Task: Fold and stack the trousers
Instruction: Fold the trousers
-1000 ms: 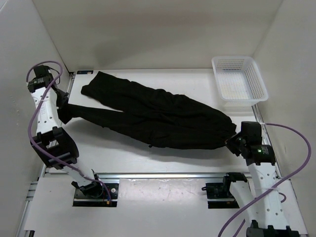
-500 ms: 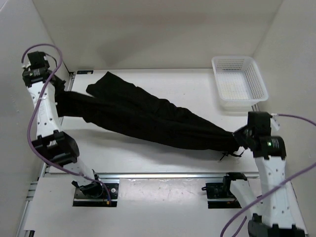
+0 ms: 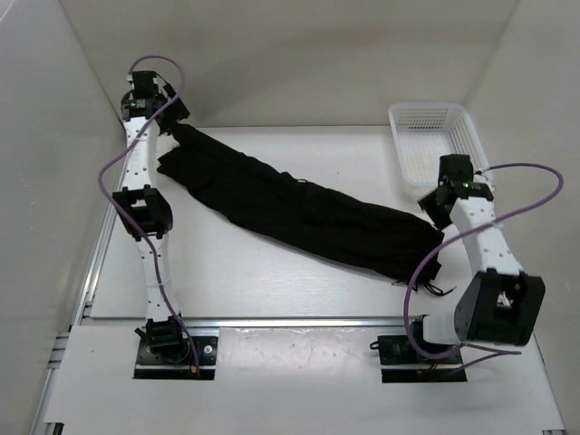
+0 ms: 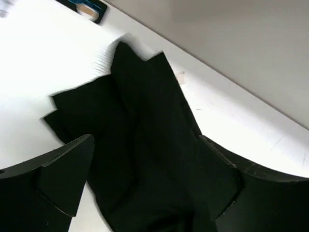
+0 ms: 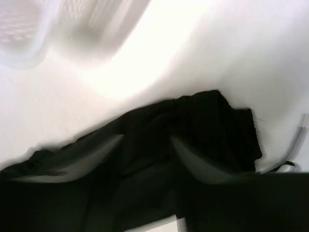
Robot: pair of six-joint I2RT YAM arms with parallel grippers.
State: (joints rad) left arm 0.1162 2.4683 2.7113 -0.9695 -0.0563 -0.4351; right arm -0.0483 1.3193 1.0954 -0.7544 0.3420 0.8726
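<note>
left claw [image 4: 145, 145] spread wide above trousers [image 4: 145, 96] (these lie free on table [image 4: 29, 58])

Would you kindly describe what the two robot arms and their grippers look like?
Both are built alike: the left arm and right arm have white tubular links joined by chunky black joint housings, and a purple cable loops loosely along each. The left gripper has two black, wedge-shaped fingers. The right gripper shows similar tapered fingers, though blurred.
</note>
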